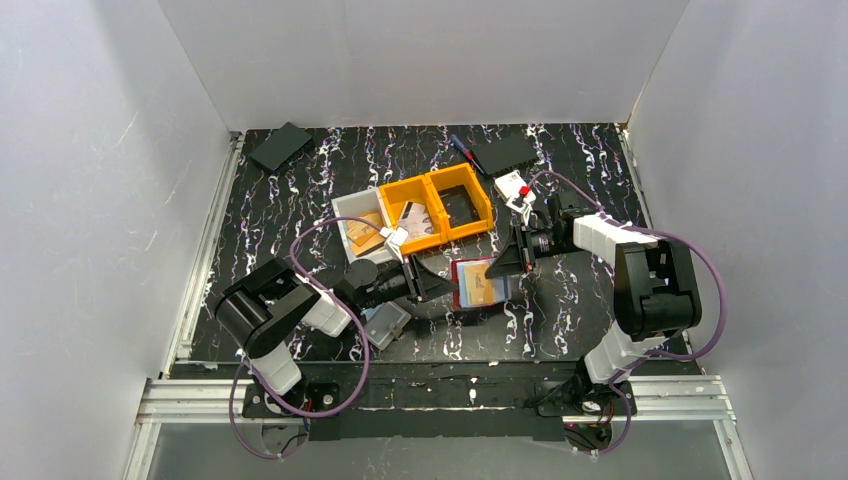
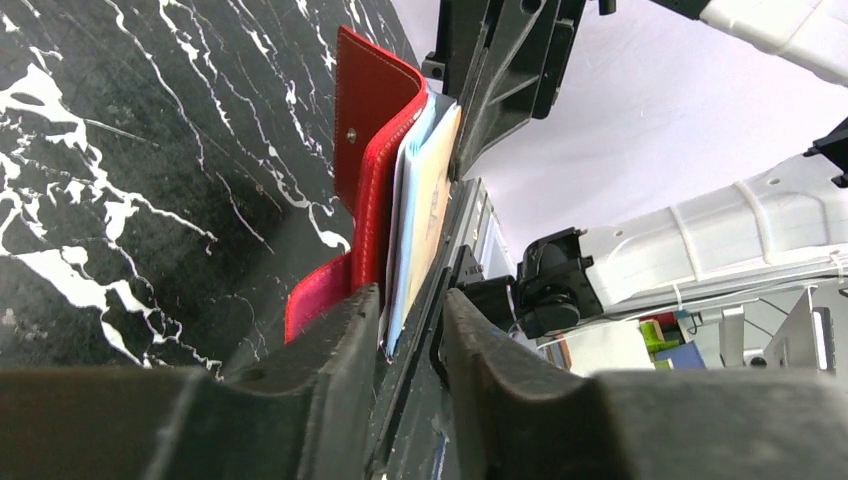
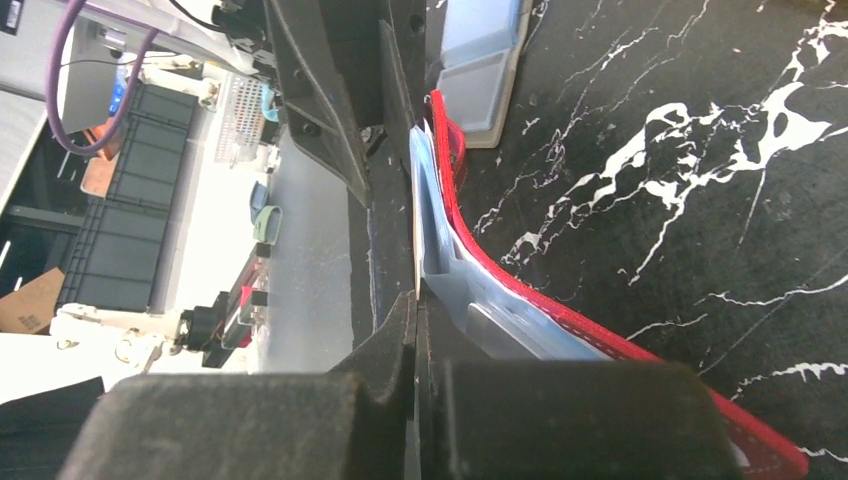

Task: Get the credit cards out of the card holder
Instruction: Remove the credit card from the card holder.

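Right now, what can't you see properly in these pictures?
- How many credit cards there are: the left wrist view shows only their edges, squeezed together in the card holder.
- Writing on the cards: too small in the top view, edge-on in both wrist views.
- The cards' near ends: right wrist view, behind the right pincer.
- The holder's upper right corner: top view, under the right pincer.

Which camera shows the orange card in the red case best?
The top external view: the thin tan-orange card lies face up in the open red hinged case. The left wrist view shows it steeply slanted; the right wrist view, only its thin edge.
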Robot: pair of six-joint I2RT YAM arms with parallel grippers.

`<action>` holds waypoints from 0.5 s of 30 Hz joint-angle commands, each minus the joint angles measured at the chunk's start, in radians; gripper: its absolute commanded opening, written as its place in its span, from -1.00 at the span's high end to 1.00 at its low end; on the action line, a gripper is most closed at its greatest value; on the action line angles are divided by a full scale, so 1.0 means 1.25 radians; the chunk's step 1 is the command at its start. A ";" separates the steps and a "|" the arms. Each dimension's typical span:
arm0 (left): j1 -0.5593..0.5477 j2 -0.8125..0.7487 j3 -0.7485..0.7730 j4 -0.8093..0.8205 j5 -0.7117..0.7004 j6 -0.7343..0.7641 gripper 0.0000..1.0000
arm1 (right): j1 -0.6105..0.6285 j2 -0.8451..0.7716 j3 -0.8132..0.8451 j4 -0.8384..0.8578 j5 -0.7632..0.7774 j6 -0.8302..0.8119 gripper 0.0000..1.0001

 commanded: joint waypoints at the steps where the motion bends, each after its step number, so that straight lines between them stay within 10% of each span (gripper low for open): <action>1: 0.004 -0.048 -0.020 0.011 -0.007 0.013 0.33 | -0.007 0.006 0.021 -0.002 0.014 -0.019 0.97; 15: -0.023 -0.186 0.030 -0.155 0.035 0.041 0.10 | -0.006 0.014 0.028 -0.051 -0.026 -0.086 0.97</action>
